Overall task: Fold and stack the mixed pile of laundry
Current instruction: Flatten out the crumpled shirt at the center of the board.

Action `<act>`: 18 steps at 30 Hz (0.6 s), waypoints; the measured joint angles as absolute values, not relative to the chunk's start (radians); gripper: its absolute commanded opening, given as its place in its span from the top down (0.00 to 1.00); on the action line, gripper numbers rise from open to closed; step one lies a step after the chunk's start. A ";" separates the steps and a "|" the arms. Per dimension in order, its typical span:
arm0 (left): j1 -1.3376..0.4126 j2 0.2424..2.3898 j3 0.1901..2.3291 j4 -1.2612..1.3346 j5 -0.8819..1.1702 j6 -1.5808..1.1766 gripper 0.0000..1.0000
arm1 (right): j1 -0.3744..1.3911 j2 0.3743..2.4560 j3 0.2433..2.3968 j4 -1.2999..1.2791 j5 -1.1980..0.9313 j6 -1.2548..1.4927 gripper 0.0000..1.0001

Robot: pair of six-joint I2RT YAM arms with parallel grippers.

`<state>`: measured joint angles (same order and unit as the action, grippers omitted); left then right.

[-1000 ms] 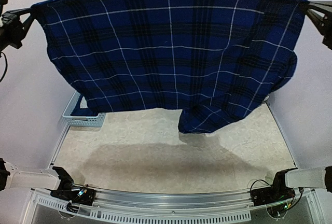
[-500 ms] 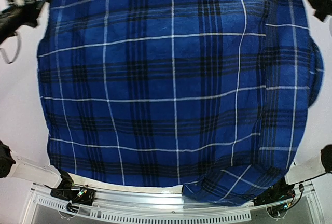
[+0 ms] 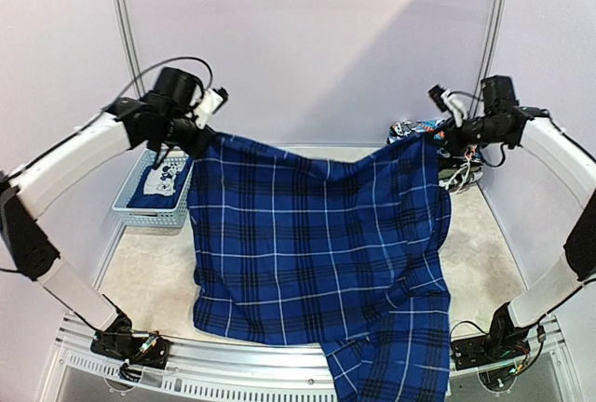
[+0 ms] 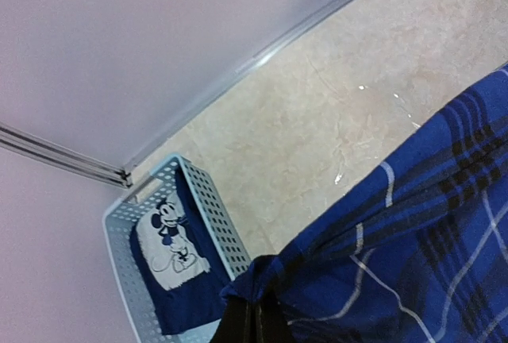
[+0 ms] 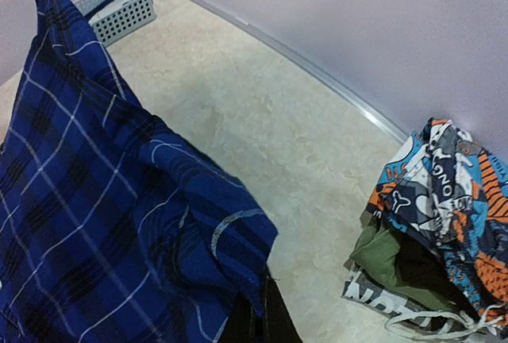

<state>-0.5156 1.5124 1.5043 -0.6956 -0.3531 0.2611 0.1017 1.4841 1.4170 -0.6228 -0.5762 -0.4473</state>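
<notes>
Left jaws and right jaws each clench an upper corner of the plaid shirt (image 3: 317, 244). It hangs spread between them, its hem trailing past the tabletop (image 3: 140, 272) near edge. We judge folding not begun. The unsorted pile (image 5: 429, 224) sits at the far-right corner.

Blue-and-black plaid shirt (image 3: 317, 253) spread aloft by 2 corners; colourful pile (image 5: 432, 216) far right.
</notes>
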 measured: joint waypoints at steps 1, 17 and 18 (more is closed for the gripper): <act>-0.514 1.546 1.502 -0.691 -0.343 0.250 1.00 | 0.110 1.500 1.397 -0.614 -0.566 -0.451 1.00; -0.449 1.965 1.686 -0.663 -0.387 0.159 0.93 | 0.123 1.874 1.544 -0.472 -0.342 -0.324 0.81; -0.443 1.988 1.718 -0.665 -0.406 0.154 0.76 | 0.124 1.902 1.577 -0.466 -0.323 -0.307 0.70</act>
<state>-0.4435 1.9881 1.7184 -0.6655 -0.4057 0.1539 0.1238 1.9018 1.5772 -0.4664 -0.3233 -0.3065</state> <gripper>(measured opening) 0.022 0.024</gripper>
